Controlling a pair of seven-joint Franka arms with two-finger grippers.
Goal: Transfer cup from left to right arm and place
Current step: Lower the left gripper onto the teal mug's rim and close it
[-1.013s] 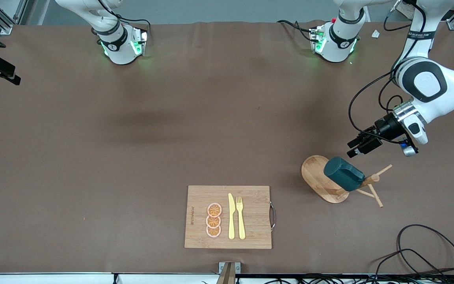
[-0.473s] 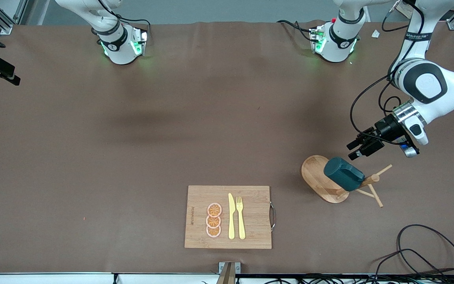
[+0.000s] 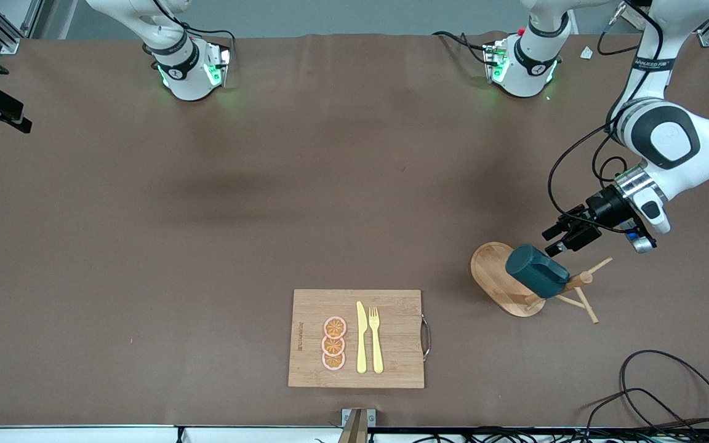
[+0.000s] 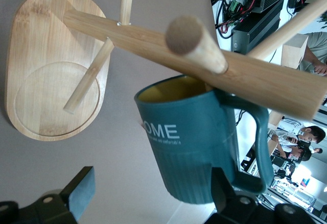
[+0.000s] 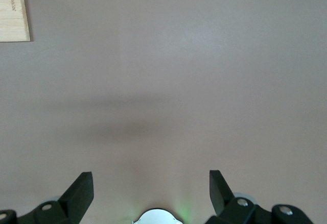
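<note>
The dark teal cup (image 3: 536, 271) hangs tilted by its handle on a peg of a wooden mug stand (image 3: 493, 274) toward the left arm's end of the table. In the left wrist view the cup (image 4: 194, 147) shows its yellow inside and hangs under the peg (image 4: 194, 43). My left gripper (image 3: 552, 240) is open just above the cup. In its wrist view the left gripper (image 4: 152, 192) has one finger (image 4: 223, 191) beside the cup's wall near the handle, not touching. My right gripper (image 5: 150, 185) is open and empty over bare table; it is at the left edge of the front view.
A wooden cutting board (image 3: 391, 338) with a yellow knife, a fork and three orange slices lies near the table's front edge. Black cables (image 3: 656, 394) lie at the front corner by the left arm's end. The stand's oval base (image 4: 51, 81) lies under the cup.
My left gripper has barely moved. The cup and the stand have not moved.
</note>
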